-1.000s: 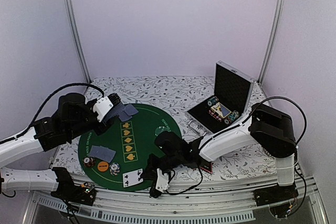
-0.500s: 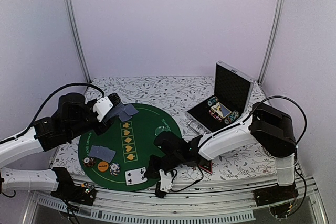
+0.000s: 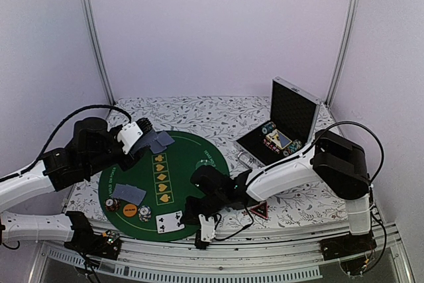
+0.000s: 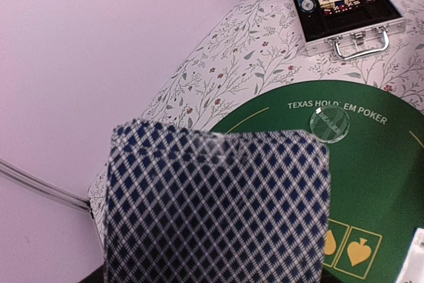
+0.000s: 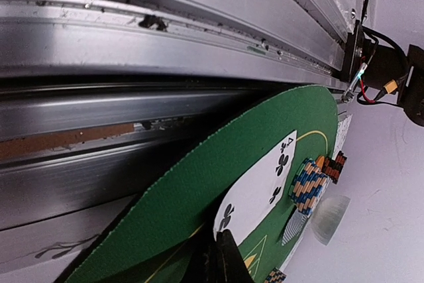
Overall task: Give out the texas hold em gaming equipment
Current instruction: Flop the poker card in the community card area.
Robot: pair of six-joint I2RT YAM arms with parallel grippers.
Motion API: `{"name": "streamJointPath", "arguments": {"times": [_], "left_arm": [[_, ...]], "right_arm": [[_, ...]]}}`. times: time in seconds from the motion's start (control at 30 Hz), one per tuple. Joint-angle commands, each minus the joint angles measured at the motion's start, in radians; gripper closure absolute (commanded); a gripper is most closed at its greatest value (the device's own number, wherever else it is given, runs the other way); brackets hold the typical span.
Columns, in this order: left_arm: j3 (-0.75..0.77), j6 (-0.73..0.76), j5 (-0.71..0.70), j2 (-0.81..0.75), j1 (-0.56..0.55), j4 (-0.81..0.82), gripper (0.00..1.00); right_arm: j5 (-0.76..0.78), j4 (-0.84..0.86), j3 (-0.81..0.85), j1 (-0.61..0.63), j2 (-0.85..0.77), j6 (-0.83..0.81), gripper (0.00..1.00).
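Observation:
My left gripper is part open around a few grey-blue-backed playing cards, held above the far left of the green mat; their checked back fills the left wrist view and hides the fingers. My right gripper is low at the mat's near edge, jaws together at the corner of a face-up clubs card, which also shows in the top view. Two chip stacks, an orange disc and face-down cards lie near left. A clear disc lies on the mat. A red-black triangle token lies right of the mat.
An open silver case with chip rolls and a card deck stands at the back right, and shows in the left wrist view. The aluminium frame rail runs right along the mat's near edge. The right arm lies across the floral cloth.
The right gripper has shifted slightly back and left onto the mat's edge, the face-up card moving a little with it. The triangle token, partly covered by the arm before, now shows whole. The left arm is still.

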Motion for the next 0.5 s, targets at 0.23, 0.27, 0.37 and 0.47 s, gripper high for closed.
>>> {"name": "streamJointPath", "arguments": {"times": [0.23, 0.27, 0.37, 0.47], "left_arm": [[0.006, -0.009, 0.015, -0.005, 0.012, 0.032, 0.43], [0.006, -0.009, 0.015, -0.005, 0.012, 0.034, 0.43], [0.006, -0.009, 0.017, -0.005, 0.013, 0.033, 0.43], [0.004, -0.009, 0.018, -0.008, 0.015, 0.034, 0.43]], "right_arm": [[0.105, 0.021, -0.042, -0.003, -0.025, -0.027, 0.60], [0.106, 0.028, -0.052, -0.002, -0.034, -0.039, 0.53], [0.119, 0.039, -0.073, -0.001, -0.058, -0.046, 0.43], [0.176, 0.068, -0.099, -0.001, -0.078, -0.037, 0.40]]}}
